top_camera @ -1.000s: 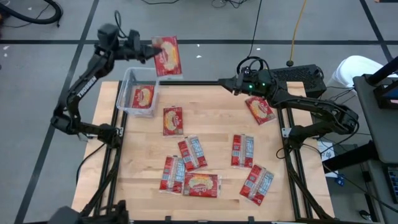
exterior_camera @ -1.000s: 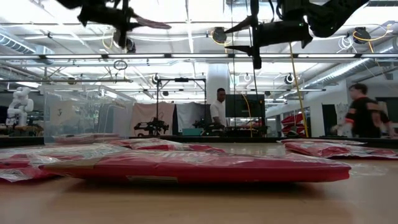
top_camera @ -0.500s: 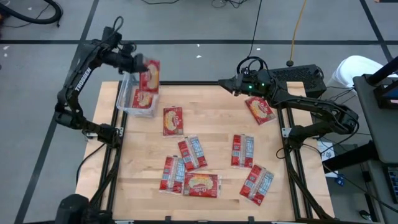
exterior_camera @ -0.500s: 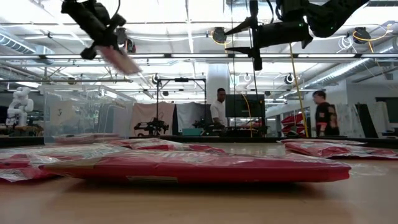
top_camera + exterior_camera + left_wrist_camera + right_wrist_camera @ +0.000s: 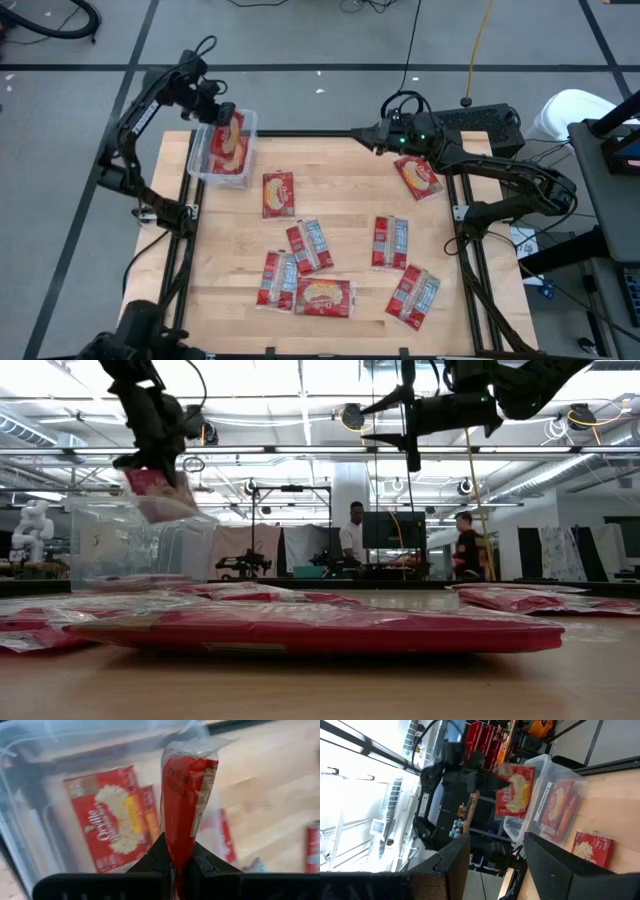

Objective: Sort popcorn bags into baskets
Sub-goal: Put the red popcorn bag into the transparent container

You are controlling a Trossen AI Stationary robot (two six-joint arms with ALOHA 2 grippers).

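The basket (image 5: pixel 203 165) is a clear tub at the table's far left corner, with a red popcorn bag (image 5: pixel 107 832) lying flat in it. My left gripper (image 5: pixel 213 108) is above the tub, tipped steeply down and shut on another popcorn bag (image 5: pixel 229 137), which shows edge-on in the left wrist view (image 5: pixel 187 795). My right gripper (image 5: pixel 358 131) is raised level over the table's far edge, open, with nothing between its fingers (image 5: pixel 452 865). Several more bags lie flat on the wood, such as one (image 5: pixel 278 193) beside the tub. My left gripper pinches the bag's upper end (image 5: pixel 179 851) between its two fingers (image 5: pixel 159 857), one on each flat face. The fingers come from above, slanting steeply down. The bag hangs below them, lifted clear, its lower end (image 5: pixel 165 510) at about the height of the basket's rim.
Loose bags lie at the table's middle (image 5: pixel 309 245), right (image 5: pixel 391 241), far right (image 5: pixel 419 176) and near edge (image 5: pixel 323 296), (image 5: pixel 414 296), (image 5: pixel 275 278). Bare wood stays between the tub and the right arm. People stand in the room behind (image 5: pixel 352 525).
My left gripper has come down from beyond the table's far edge to over the basket, tipping from about level to steeply downward, still shut on the bag. The bag has swung from lying flat in the air to hanging on edge over the tub.
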